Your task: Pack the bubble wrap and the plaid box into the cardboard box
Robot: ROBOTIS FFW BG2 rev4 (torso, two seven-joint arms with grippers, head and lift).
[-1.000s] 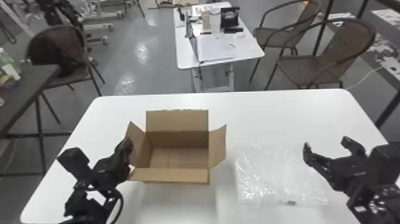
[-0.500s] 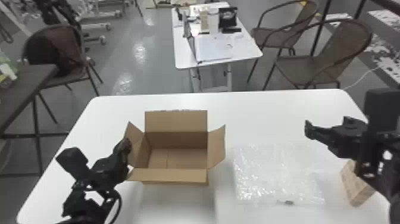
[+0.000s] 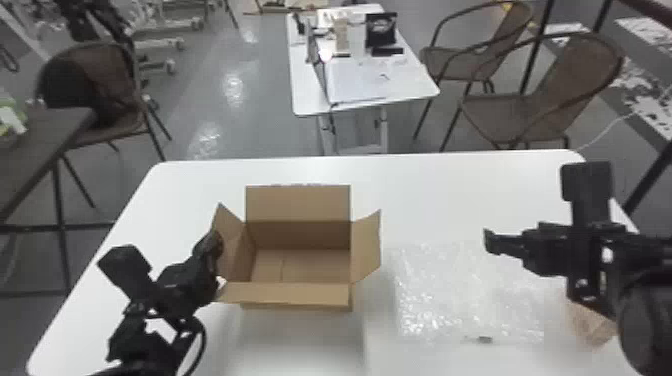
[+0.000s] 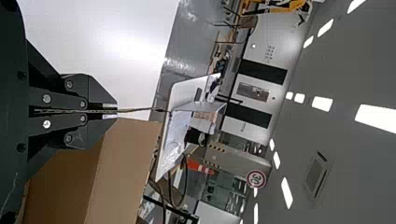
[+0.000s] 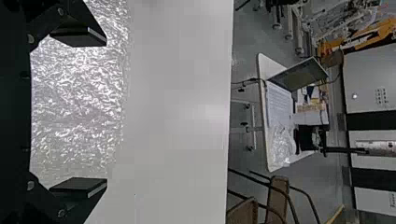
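In the head view the open cardboard box stands upright, empty inside, flaps spread. My left gripper is at its left flap; in the left wrist view that gripper pinches the thin flap edge, with cardboard beside it. Right of the box, the clear bubble wrap lies flat. My right gripper is over its far right part, fingers apart and empty. Bubble wrap shows between and beyond the fingers of the right gripper. The plaid box is partly hidden under the right arm.
The white table carries all of this, and a small dark bit lies at the wrap's near edge. Beyond the table's far edge are another table with papers and brown chairs.
My right gripper has turned and the right arm has swung, its wrist now over the table's right side. Part of the plaid box has come into view. The left arm stays put.
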